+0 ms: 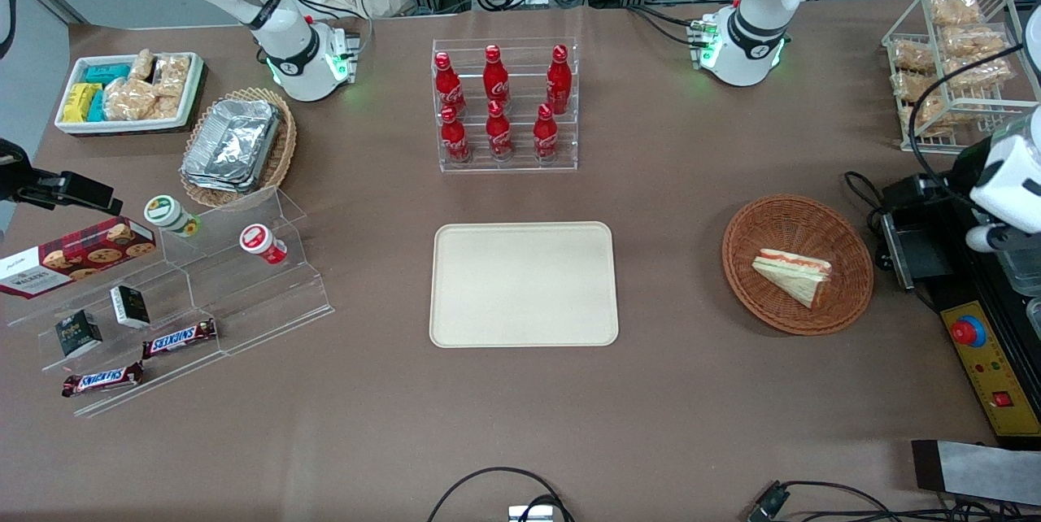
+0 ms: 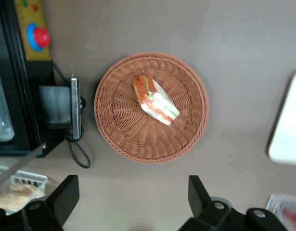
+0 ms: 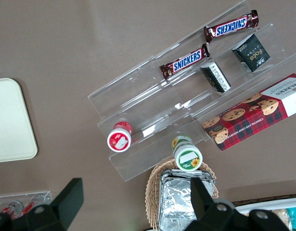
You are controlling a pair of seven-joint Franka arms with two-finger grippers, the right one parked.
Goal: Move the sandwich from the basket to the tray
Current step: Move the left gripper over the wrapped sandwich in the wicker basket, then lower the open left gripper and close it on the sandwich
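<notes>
The sandwich [image 1: 793, 274] [image 2: 156, 100], a white-bread wedge with orange-red filling, lies in the round reddish-brown basket [image 1: 797, 221] [image 2: 123, 125] toward the working arm's end of the table. The cream tray [image 1: 524, 284] [image 2: 288, 130] sits flat at the table's middle with nothing on it. My left gripper [image 2: 132, 183] hangs high above the bare table just beside the basket, open, with nothing between its fingers. In the front view only the arm's white wrist [image 1: 1008, 180] shows at the table's edge, above the black equipment.
A black box with a metal plate [image 1: 915, 250] [image 2: 56, 106] and a control panel with a red button [image 1: 968, 332] [image 2: 40, 36] stand close beside the basket. A rack of red bottles [image 1: 504, 103] stands farther from the camera than the tray. A wire rack of snacks [image 1: 951, 58] is near the working arm's base.
</notes>
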